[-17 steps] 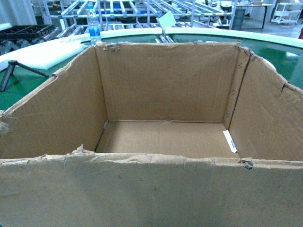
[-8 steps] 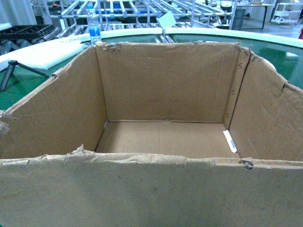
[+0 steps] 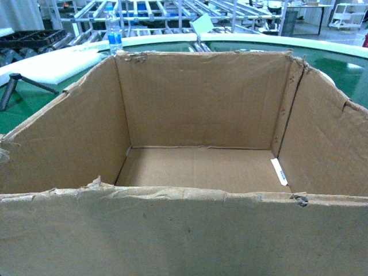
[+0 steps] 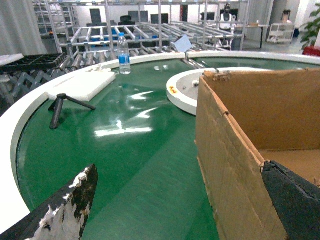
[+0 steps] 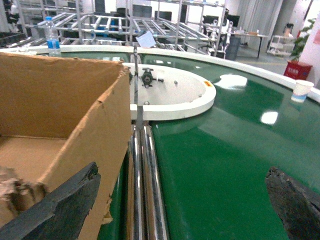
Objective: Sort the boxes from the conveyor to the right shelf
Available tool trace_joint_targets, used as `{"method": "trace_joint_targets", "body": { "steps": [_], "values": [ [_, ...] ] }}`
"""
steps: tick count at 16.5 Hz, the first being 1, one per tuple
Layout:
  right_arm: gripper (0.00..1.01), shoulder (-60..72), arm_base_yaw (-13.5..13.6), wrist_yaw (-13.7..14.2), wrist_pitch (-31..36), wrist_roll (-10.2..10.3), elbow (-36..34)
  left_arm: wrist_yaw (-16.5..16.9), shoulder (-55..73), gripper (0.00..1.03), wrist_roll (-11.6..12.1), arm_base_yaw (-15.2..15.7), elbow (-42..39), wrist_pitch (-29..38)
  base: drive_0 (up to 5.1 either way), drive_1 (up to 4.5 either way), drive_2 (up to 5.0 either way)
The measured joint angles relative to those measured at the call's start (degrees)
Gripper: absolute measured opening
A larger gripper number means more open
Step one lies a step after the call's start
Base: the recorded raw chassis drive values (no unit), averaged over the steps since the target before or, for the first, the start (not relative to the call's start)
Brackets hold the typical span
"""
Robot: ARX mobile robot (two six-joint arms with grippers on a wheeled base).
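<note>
A large brown cardboard box (image 3: 201, 103) with ragged top edges and no flaps stands empty on the dark green conveyor (image 4: 125, 150), filling the head view. My left gripper (image 4: 178, 167) is open wide across the box's left wall (image 4: 225, 150), one finger outside over the belt and the other over the box's inside. My right gripper (image 5: 182, 169) is open wide too, with one finger by the box's right wall (image 5: 100, 135) and the other over the belt. Neither gripper shows in the head view. The silver roller-track shelf (image 3: 172, 11) stands beyond the belt.
On the belt to the left are a water bottle (image 4: 123, 47), a white foam slab (image 4: 82, 85) and a small black tripod (image 4: 60, 105). A white round hub (image 5: 175, 92) lies behind the box. Chrome rods (image 5: 142, 185) run beside its right wall. A paper cup (image 5: 301, 90) sits far right.
</note>
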Motion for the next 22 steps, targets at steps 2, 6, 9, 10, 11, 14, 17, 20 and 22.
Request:
{"method": "trace_joint_targets", "body": {
  "steps": [2,6,9,10,11,14,17,20,22],
  "values": [
    [0.98,-1.3,2.6,2.0,-0.5,-3.1,0.9,-1.3,-0.9,0.98,0.9,1.4,0.1,-0.1,0.0,0.0,0.0],
    [0.98,3.3,2.3,1.9,3.1,-4.9,1.5,-3.7,5.0,0.98,1.2,-1.2,1.3,4.7,0.0,0.0,0.0],
    [0.98,21.4,3.9,0.4,10.5,-5.3,9.3,-7.1,21.6,0.98,-1.4,-5.8,8.5,12.4,0.0,0.0,0.0],
    [0.98,26.0,4.6,-0.5,8.9,-5.4,12.5,-9.9,27.5,0.98,-2.1,-9.5,11.7,13.8,0.0,0.0,0.0],
    [0.98,29.5,6.6,-0.6,5.2,-5.5,15.5,-12.8,32.5,0.98,-1.9,-12.5,14.7,13.9,0.0,0.0,0.0],
    [0.98,29.9,7.5,-0.7,4.6,-5.7,16.0,-13.8,33.0,0.98,-1.6,-12.6,14.4,13.6,0.0,0.0,0.0],
    [0.98,29.9,7.5,-0.7,4.1,-5.7,16.0,-13.8,33.0,0.98,-1.5,-12.6,14.4,13.5,0.0,0.0,0.0],
    [0.98,39.0,9.6,-0.2,-1.3,-5.9,22.8,-17.0,41.8,0.98,-3.7,-14.7,22.2,7.5,0.0,0.0,0.0],
    [0.98,44.8,10.3,-0.3,-5.0,-7.3,29.4,-17.8,46.1,0.98,-7.1,-18.1,28.0,5.0,0.0,0.0,0.0]
  ]
}}
